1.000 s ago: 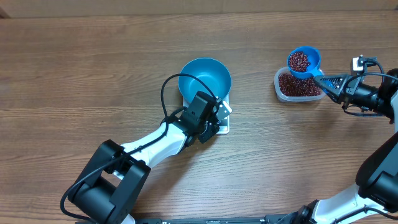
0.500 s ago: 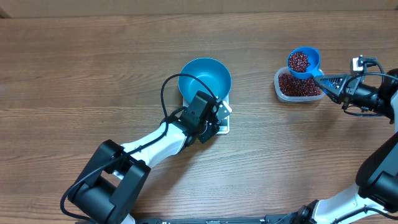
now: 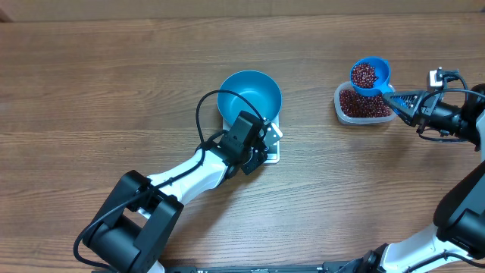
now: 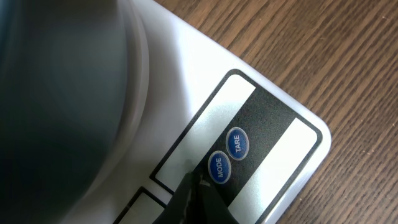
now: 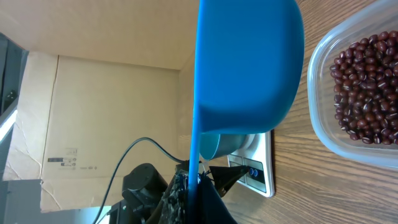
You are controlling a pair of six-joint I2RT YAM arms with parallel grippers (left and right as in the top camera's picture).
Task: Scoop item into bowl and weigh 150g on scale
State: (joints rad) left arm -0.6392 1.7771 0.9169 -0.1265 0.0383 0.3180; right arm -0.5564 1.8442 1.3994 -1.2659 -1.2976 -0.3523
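The blue bowl [image 3: 249, 96] sits on the white scale [image 3: 271, 155] and looks empty inside. My left gripper [image 3: 267, 136] is shut, with its tip [image 4: 196, 186] on the scale's front panel [image 4: 186, 81] right beside the MODE button [image 4: 218, 165]. The bowl [image 4: 56, 93] is a dark blur at the left of that view. My right gripper [image 3: 399, 99] is shut on the handle [image 5: 194, 155] of a small blue scoop [image 3: 369, 74]. The scoop holds red-brown beans [image 3: 364, 73] and hangs over the far edge of the clear tub [image 3: 341, 114].
More beans [image 5: 364, 93] fill the clear tub at the right. A black cable [image 3: 204, 106] loops from my left arm past the bowl's left side. Brown cardboard [image 5: 93, 112] stands behind the table.
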